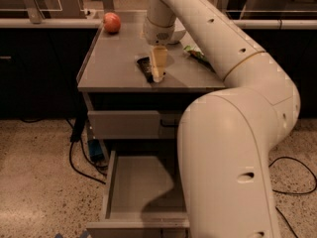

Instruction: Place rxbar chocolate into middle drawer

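The rxbar chocolate, a small flat black bar, lies on the grey cabinet top near its front edge. My gripper points straight down right beside the bar's right side, with its tip at the cabinet top, and it hides part of the bar. Below the closed top drawer, a drawer stands pulled out and shows an empty grey floor.
A red apple sits at the back left of the cabinet top. A green-and-white bag lies at the right, behind my arm. My large white arm fills the right foreground. Cables run over the speckled floor on the left.
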Robot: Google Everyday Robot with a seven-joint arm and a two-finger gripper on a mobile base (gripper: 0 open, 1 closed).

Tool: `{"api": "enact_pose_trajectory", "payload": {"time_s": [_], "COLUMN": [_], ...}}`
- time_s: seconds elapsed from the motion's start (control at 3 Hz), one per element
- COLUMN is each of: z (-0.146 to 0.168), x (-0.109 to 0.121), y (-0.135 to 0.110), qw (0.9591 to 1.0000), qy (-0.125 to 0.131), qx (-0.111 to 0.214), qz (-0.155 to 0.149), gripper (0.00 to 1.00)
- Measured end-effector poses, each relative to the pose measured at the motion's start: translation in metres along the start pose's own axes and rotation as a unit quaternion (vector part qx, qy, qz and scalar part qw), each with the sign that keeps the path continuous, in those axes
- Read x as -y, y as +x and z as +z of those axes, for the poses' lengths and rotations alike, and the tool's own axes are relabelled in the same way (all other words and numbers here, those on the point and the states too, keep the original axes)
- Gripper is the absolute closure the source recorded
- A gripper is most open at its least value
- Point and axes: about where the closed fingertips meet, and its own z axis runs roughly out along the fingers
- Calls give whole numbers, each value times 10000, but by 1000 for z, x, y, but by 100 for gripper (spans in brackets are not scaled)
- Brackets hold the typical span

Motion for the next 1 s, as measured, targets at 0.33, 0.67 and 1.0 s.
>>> {"api": "enact_pose_trajectory", "payload": {"time_s": [0.33,0.67,1.0], "z": [29,35,35], "x": [8,18,18], "y": [-6,-7,-7], "qw": [9994,9994,9994], "qy": [-268,-168,-159], "qx": [211,284,284], "qz": [-115,-101,-102], "gripper": [0,0,18]}}
